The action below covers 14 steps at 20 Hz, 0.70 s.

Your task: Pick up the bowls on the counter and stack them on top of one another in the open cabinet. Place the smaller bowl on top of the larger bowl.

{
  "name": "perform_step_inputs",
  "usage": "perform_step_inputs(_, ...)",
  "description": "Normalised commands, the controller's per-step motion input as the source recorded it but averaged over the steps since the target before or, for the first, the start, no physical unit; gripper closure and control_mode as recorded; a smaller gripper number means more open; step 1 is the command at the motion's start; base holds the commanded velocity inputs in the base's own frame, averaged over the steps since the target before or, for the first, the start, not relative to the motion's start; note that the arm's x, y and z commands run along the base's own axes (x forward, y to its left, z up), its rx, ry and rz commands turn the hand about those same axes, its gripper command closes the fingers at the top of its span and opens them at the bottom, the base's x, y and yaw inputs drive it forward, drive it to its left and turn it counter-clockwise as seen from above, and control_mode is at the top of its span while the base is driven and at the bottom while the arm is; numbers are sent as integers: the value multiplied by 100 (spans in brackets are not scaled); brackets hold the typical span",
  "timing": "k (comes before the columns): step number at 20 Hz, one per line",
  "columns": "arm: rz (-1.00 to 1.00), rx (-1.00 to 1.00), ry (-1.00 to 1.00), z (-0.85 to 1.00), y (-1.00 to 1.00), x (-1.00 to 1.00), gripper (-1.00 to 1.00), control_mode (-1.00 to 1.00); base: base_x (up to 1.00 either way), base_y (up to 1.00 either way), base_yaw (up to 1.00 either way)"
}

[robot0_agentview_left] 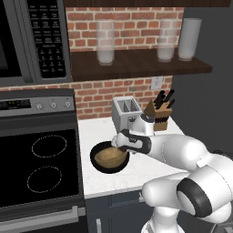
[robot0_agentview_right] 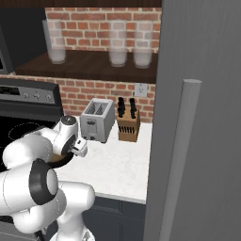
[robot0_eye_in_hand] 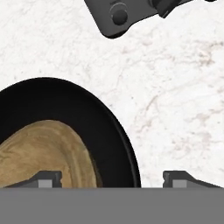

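The arm reaches forward and low, its end effector pointing straight down with fingers spread wide apart.

Larger bowl: glossy black, upright on white counter. Smaller bowl: tan wood, nested inside it, tilted.

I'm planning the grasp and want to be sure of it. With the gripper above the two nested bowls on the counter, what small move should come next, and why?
Probably lower the open gripper straight down. One fingertip is over the small tan wooden bowl nested in the wide glossy black bowl, the other over the white speckled counter, so they straddle the black rim.
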Motion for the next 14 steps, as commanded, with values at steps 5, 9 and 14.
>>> perform_step_inputs(5, 0, 0, 1, -20, 12, 0, 100, -100, 0, 0, 0)
perform_step_inputs(9, 0, 0, 0, -13, 9, 0, 100, -100, 0, 0, 0)
perform_step_inputs(14, 0, 0, -1, 0, 0, -14, 100, -100, 0, 0, 0)
